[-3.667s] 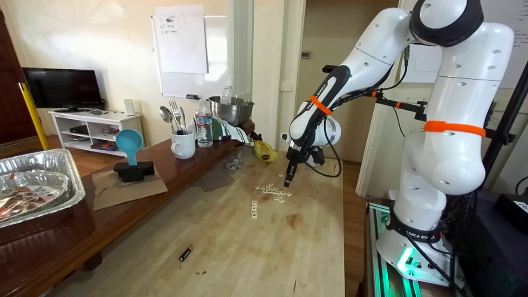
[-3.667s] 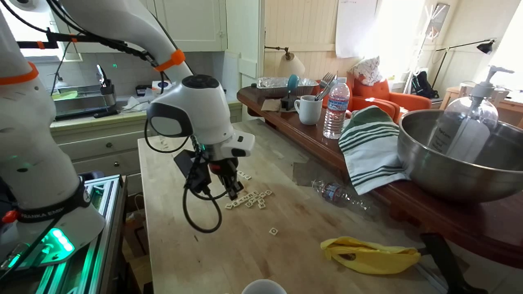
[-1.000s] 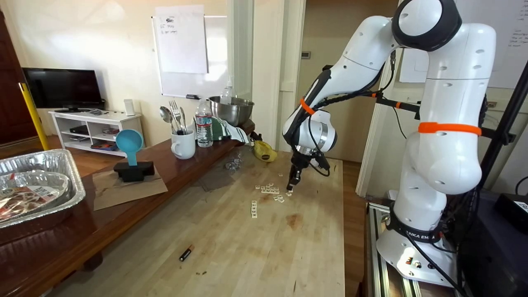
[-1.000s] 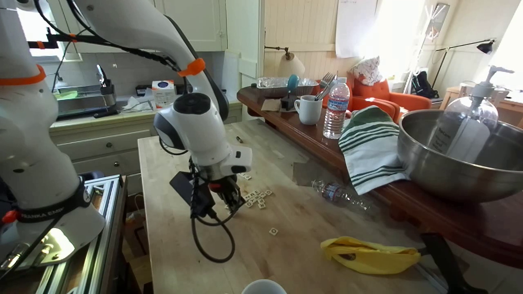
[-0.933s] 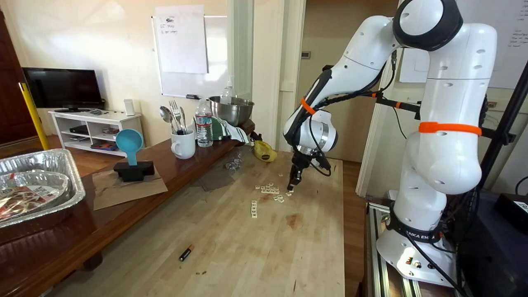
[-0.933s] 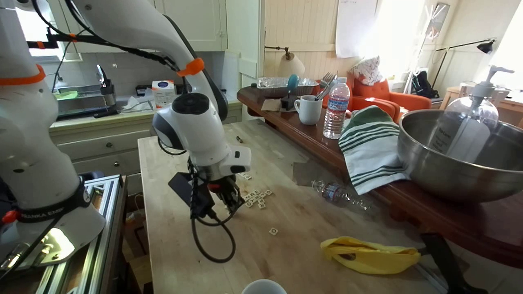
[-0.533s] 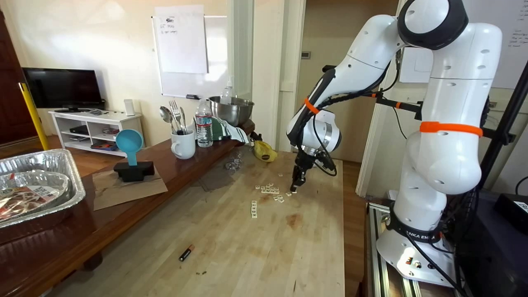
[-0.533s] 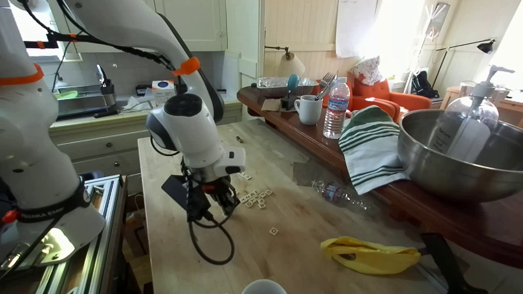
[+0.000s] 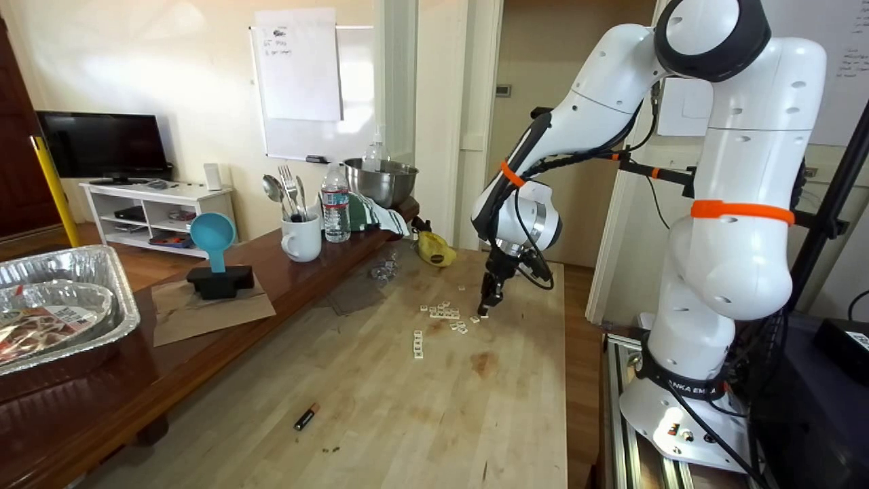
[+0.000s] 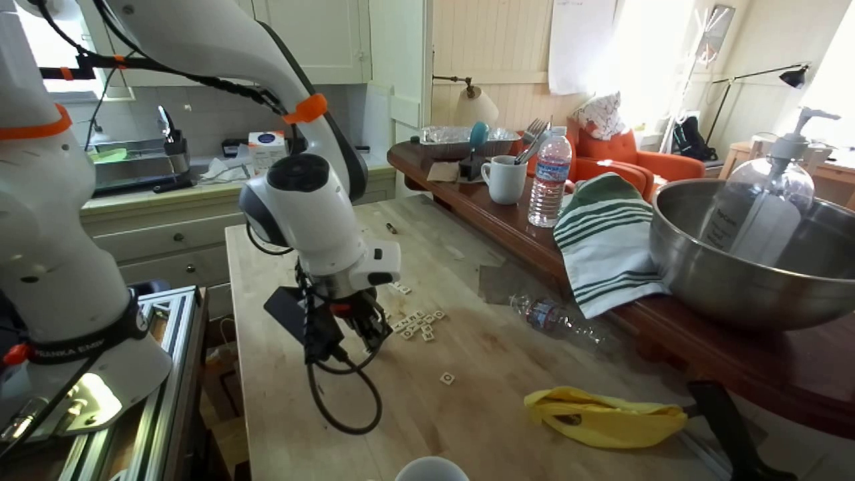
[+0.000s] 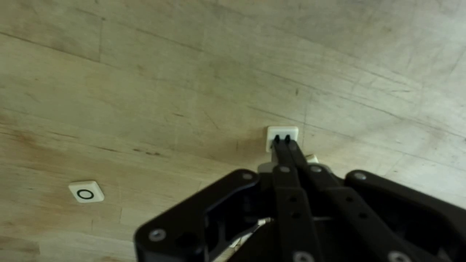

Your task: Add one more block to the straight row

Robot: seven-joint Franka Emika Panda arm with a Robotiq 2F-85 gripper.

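"White and hard-looking, the block (image 11: 282, 131) in the wrist view lies right of centre. How would it handle?"

"Light and stiff, probably, with a smooth, slippery face. Being so thin, it is best taken low, by two opposite edges."

"And the pincer (image 11: 282, 139)?"

"Closed: its fingertips meet, nothing seen between them, over the block's lower part in that frame. Whether they touch it cannot be told."

"In an exterior view, then?"

"The row (image 9: 418, 344) stands just left of centre, below the middle; the pincer points down to its upper right, a sliver of the block at the fingertips."

"Anything more?"

"In an exterior view the row (image 10: 403, 288) is partly hidden near the centre; the pincer hangs at its lower left, the block mostly hidden there."
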